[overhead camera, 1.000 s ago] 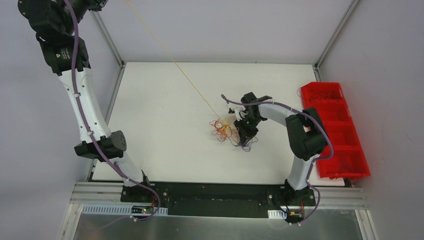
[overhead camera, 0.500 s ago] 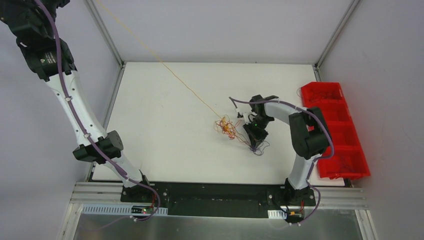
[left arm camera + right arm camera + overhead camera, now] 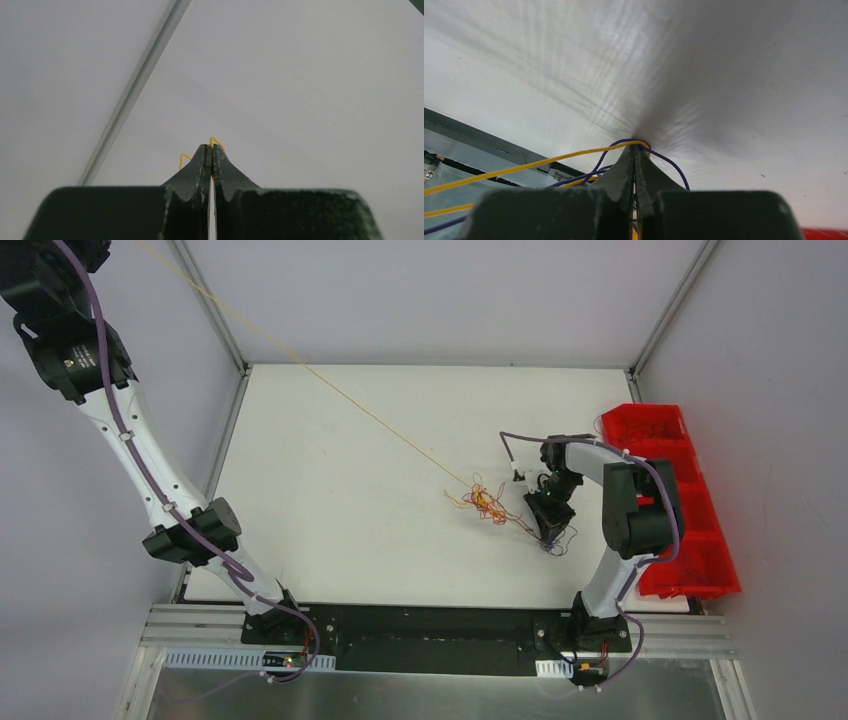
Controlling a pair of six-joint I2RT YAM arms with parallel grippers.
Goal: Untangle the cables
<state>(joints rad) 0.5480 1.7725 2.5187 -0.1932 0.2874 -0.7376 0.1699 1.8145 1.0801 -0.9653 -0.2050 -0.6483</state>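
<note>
A small tangle of orange, red and yellow cables point(image 3: 484, 502) lies on the white table right of centre. One yellow cable point(image 3: 330, 393) runs taut from the tangle up to the far left, out of the top view. My left gripper point(image 3: 210, 148) is raised off the table, out of the top view, and is shut on that yellow cable's end point(image 3: 216, 141). My right gripper point(image 3: 550, 522) is low at the table, right of the tangle. It is shut on purple and yellow cables point(image 3: 644, 145), and purple loops point(image 3: 553, 543) trail beside it.
A red bin point(image 3: 672, 494) with several compartments stands along the table's right edge, close behind the right arm. Metal frame posts point(image 3: 215, 310) rise at the table's far corners. The left arm point(image 3: 135, 450) reaches high over the left edge.
My right gripper has dragged its cables to the right, and the tangle has slid right with it. My left gripper has moved further to the left, drawing the yellow cable longer.
</note>
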